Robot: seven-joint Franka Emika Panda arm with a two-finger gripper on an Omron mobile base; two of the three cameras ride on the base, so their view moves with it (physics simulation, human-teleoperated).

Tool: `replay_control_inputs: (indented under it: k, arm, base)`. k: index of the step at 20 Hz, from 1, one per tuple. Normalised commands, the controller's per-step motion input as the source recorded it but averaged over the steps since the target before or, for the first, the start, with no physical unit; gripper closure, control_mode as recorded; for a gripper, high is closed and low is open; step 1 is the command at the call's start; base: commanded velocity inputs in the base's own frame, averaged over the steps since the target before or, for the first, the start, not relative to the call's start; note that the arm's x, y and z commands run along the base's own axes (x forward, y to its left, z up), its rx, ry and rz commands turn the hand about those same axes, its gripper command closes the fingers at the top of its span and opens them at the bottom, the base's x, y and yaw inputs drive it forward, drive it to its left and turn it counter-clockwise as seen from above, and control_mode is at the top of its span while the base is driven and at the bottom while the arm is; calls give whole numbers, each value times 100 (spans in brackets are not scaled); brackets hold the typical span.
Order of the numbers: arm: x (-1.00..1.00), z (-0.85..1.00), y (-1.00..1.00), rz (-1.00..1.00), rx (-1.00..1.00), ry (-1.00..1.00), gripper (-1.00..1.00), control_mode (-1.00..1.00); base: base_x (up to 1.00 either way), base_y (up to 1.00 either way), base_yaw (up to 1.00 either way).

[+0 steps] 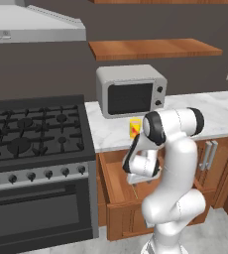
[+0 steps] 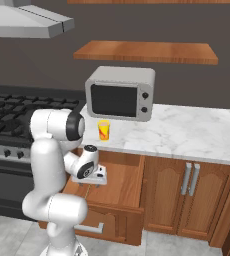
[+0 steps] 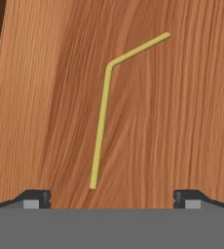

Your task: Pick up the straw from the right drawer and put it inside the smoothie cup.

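I have the arm folded down over the open drawer (image 2: 118,186), which stands pulled out from the cabinet below the marble counter (image 2: 187,135), just right of the stove (image 1: 34,131). My gripper (image 2: 90,183) hangs low inside the drawer, pointing down at its wooden floor. In the hand view the two fingertips (image 3: 36,198) sit wide apart, one at each side, so the jaws are spread and nothing is between them.

The straw (image 3: 104,109) lies flat on the drawer floor right under the hand. It is thin and tan-yellow, with a long straight part and a short bent end that angles off to one side. Its long end lies between the lines of the two tips, nearer the left one in the hand view, and it is not touching either.

The cup (image 2: 103,130) stands upright on the counter, near the front edge, just in front of the microwave (image 2: 119,93) and above the far left part of the drawer. It is yellow with a red mark on its side.
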Motion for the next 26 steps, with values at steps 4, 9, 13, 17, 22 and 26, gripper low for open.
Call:
replay_control_inputs:
  k: [4, 9, 13, 17, 22, 26]
  arm:
    - [21, -24, 0, 0, 0, 0, -100, -100]
    - [24, -27, 0, 0, 0, 0, -100, -100]
    - [24, -29, 0, 0, 0, 0, -100, -100]
    - [21, -30, 1, 0, 0, 0, -100, -100]
    - [13, -30, 10, 0, -1, 0, -100, -100]
    - [10, -27, 16, 0, -1, 0, -100, -100]
  base:
    - [0, 0, 0]
    - [0, 0, 0]
    - [0, 0, 0]
    - [0, 0, 0]
    - [0, 0, 0]
    - [0, 0, 0]
